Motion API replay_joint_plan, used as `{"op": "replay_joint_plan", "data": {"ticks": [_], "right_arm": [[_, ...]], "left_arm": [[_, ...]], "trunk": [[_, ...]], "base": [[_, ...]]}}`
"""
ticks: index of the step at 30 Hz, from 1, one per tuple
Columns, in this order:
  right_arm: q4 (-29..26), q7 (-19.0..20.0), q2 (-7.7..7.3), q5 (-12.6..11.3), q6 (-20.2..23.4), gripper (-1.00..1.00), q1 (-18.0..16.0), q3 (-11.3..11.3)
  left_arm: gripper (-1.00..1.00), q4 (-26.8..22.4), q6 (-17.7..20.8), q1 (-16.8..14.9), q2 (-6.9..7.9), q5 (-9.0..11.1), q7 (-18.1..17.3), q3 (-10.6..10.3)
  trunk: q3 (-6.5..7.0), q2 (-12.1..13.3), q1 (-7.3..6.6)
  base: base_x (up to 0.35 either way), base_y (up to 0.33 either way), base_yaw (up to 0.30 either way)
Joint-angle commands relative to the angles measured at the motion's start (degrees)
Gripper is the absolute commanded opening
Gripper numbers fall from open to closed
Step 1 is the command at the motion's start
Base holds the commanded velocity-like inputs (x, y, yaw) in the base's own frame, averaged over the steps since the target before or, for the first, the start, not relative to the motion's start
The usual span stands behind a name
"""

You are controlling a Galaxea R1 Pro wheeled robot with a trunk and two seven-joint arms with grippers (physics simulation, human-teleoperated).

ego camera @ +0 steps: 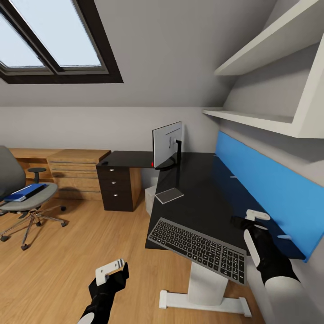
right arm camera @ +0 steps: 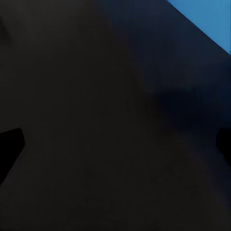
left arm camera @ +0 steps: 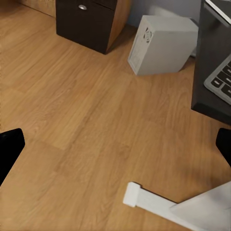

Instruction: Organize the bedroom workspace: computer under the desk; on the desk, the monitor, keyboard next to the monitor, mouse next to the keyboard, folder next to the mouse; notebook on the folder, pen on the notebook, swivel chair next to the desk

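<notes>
Monitor [ego camera: 167,145] and keyboard [ego camera: 199,249] sit on the desk [ego camera: 202,198], computer [left arm camera: 161,44] beneath. Folder [ego camera: 24,192] waits on the chair [ego camera: 27,198] at left. Both grippers, left [ego camera: 110,270] and right [ego camera: 252,218], are released and empty.

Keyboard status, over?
Both grippers open, empty. Keyboard on desk, overhanging the front edge. Folder on chair. Nothing in the way.
</notes>
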Motion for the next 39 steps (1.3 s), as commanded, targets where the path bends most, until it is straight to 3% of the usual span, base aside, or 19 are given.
{"op": "replay_joint_plan", "data": {"ticks": [1, 13, 14, 15, 39], "right_arm": [[-0.4, -0.3, 0.03, -0.5, 0.2, 1.0, 0.0, 0.1], [-1.4, -0.3, 0.12, -0.8, 0.3, 1.0, 0.1, 0.0], [-1.4, -0.4, 0.04, -4.2, 0.3, 1.0, 0.1, 0.0], [-1.4, -0.4, 0.03, -4.6, 0.3, 1.0, 0.1, 0.0], [-1.4, -0.3, 0.02, -5.0, 0.3, 1.0, 0.2, 0.0]], "left_arm": [[1.0, -0.1, 0.2, 0.0, 0.06, 0.3, 0.3, 0.0], [1.0, -0.1, 0.2, 0.0, 0.17, 0.3, 0.3, -0.1], [1.0, 0.0, 0.2, 0.0, 0.22, 0.3, 0.3, -0.1], [1.0, 0.0, 0.2, 0.0, 0.21, 0.3, 0.3, -0.1], [1.0, -0.2, 0.2, 0.0, 0.22, 0.3, 0.2, -0.1]], "trunk": [[-0.05, 0.0, 0.0], [-0.05, 0.0, 0.0], [-0.05, 0.0, 0.0], [-0.05, 0.0, 0.0], [-0.05, 0.0, 0.0]], "base": [[0.0, 0.0, 0.0], [0.0, 0.0, 0.0], [-0.071, 0.0, 0.0], [-0.117, 0.0, 0.0], [-0.251, 0.0, 0.0]]}}
